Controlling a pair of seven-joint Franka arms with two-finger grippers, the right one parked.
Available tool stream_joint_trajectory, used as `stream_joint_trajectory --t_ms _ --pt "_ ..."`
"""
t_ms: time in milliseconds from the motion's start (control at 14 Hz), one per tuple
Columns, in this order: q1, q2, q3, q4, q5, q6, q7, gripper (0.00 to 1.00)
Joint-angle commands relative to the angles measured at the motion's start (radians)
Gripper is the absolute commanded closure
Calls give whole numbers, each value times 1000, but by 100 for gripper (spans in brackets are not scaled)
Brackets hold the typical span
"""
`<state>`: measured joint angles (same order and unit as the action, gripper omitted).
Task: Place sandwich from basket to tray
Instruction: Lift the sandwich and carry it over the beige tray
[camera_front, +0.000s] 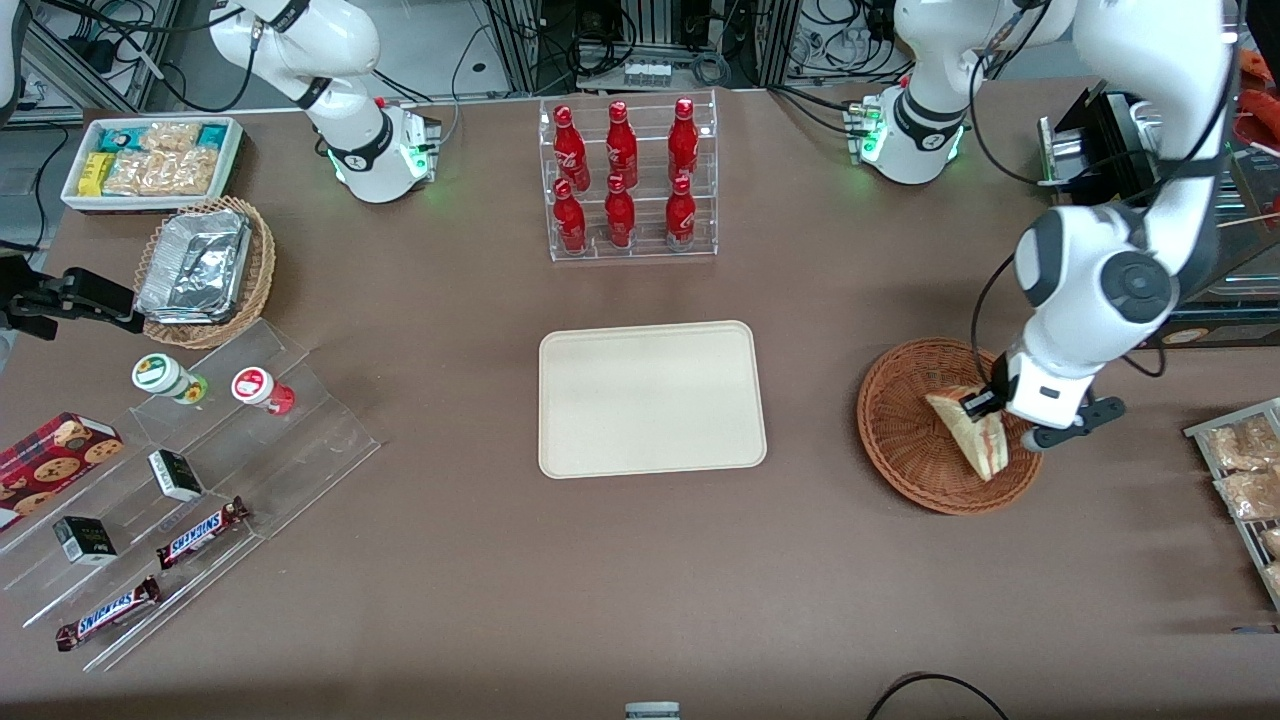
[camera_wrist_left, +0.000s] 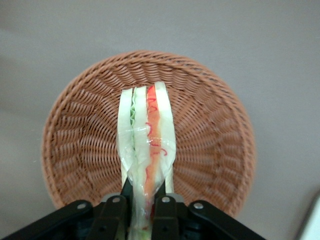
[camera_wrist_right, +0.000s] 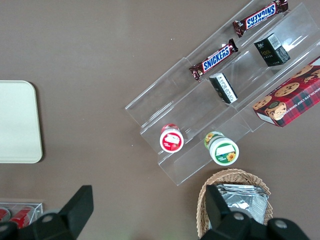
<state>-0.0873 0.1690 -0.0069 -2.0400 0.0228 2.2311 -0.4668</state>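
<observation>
I see the sandwich (camera_wrist_left: 146, 145) standing on edge over the basket (camera_wrist_left: 75, 150), cut edge with red and green layers facing the wrist camera; the gripper (camera_wrist_left: 142, 207) is clamped on one end of the wedge, its long axis running straight out from the fingers; the tray (camera_front: 652, 398) lies well apart on the worktop (camera_front: 640, 580), toward the parked arm's end; I judge lift, then traverse.

Upper centre of the front view, a clear rack (camera_front: 632, 180) holds six red bottles (camera_front: 621, 145). At left, a tan wicker basket (camera_front: 210, 272) carries foil containers (camera_front: 195, 266); Snickers bars (camera_front: 200, 531) lie lower left on acrylic steps (camera_front: 190, 500).
</observation>
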Motion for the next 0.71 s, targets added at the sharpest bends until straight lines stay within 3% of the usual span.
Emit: stream_joint_trajectory --t_ms 0,214,643 --pt "-60 43 -8 217 11 -201 -6 100" --pt "-184 104 -8 371 12 -307 -111 100" --pt "-374 236 -10 523 -3 -327 -183 100"
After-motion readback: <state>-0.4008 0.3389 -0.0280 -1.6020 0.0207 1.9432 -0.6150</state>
